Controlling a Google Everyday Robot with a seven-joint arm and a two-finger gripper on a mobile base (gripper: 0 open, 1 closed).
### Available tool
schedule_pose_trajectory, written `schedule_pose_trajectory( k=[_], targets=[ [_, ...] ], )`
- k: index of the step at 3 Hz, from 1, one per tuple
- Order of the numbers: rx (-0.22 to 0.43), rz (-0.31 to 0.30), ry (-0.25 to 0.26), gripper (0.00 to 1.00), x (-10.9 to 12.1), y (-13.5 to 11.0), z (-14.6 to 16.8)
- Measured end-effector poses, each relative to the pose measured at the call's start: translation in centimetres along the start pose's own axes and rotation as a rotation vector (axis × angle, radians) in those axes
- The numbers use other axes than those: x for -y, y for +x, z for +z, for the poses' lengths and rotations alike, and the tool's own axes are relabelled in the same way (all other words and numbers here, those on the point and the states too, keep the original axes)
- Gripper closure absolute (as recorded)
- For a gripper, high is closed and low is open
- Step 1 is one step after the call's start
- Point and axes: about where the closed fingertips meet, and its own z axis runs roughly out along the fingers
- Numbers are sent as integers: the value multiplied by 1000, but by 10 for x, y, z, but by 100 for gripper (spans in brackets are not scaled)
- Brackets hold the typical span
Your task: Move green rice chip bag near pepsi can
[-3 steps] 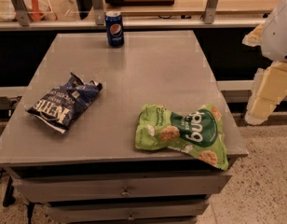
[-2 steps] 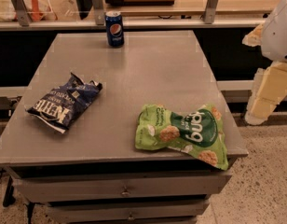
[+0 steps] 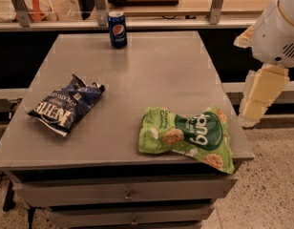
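Not started: green bag point(image 3: 187, 136) at tabletop point(image 3: 161, 66) front-right edge, well apart from can point(image 3: 117, 29); hand point(image 3: 260, 93) off right, holding nothing, fully open.

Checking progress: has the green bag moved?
No. The green rice chip bag still overhangs the front right corner of the table; the gripper hangs beyond its right edge.

Table point(image 3: 152, 75), green rice chip bag point(image 3: 190, 135), pepsi can point(image 3: 117, 29), Kettle bag point(image 3: 66, 104) (tool point(image 3: 254, 109) off right)
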Motion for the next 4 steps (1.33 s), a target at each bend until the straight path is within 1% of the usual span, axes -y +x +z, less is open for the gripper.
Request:
schedule_pose_trajectory(
  k=[1,2,3,4],
  targets=[
    [22,-38,-27,0,-6,-20,12],
    [92,-61,-64,0,-11,-43,35],
    [194,-68,-93,0,-18,-62,60],
    [311,-50,-114,0,-26,-77,79]
  ],
)
